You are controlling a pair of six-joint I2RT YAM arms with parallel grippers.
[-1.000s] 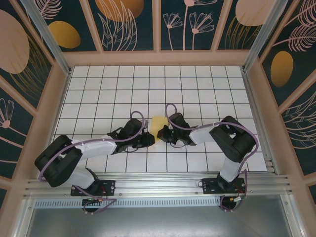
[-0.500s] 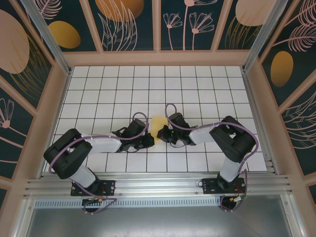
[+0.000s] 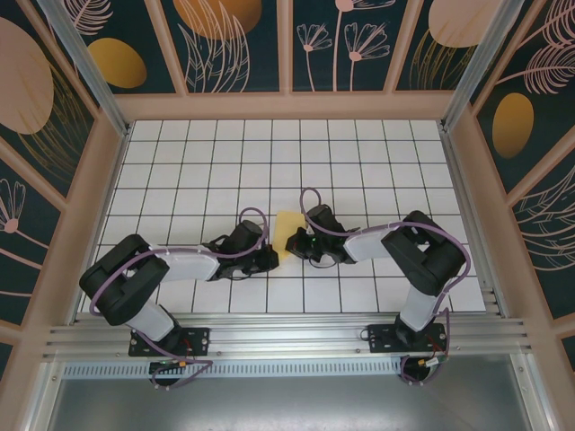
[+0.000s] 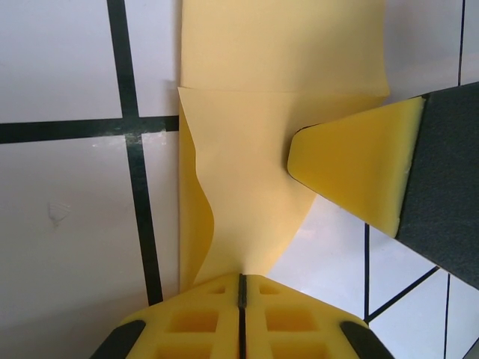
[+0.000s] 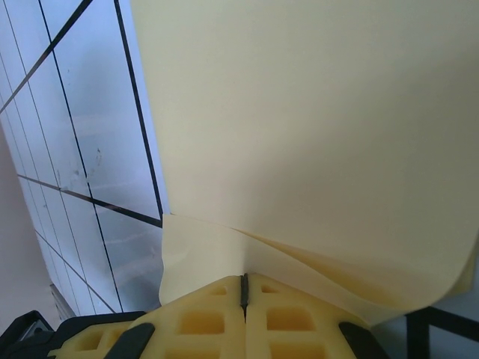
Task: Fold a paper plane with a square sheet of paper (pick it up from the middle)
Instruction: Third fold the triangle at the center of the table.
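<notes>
white grid-lined table (image 3: 359, 162), dark floral wall panels (image 3: 144, 40), aluminium rail (image 3: 287, 343) at near edge

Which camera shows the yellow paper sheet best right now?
Left wrist view: the yellow paper sheet shows its layered fold and wavy edge, pinched in the left gripper. The right wrist view, very close, gives mostly plain surface curling towards the right gripper. The top external view gives a small patch between the grippers.

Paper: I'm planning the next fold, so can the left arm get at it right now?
Seemingly yes: the left pincer is shut on the paper at its edge, with nothing in between; the right pincer presses down on the folded flap.
</notes>
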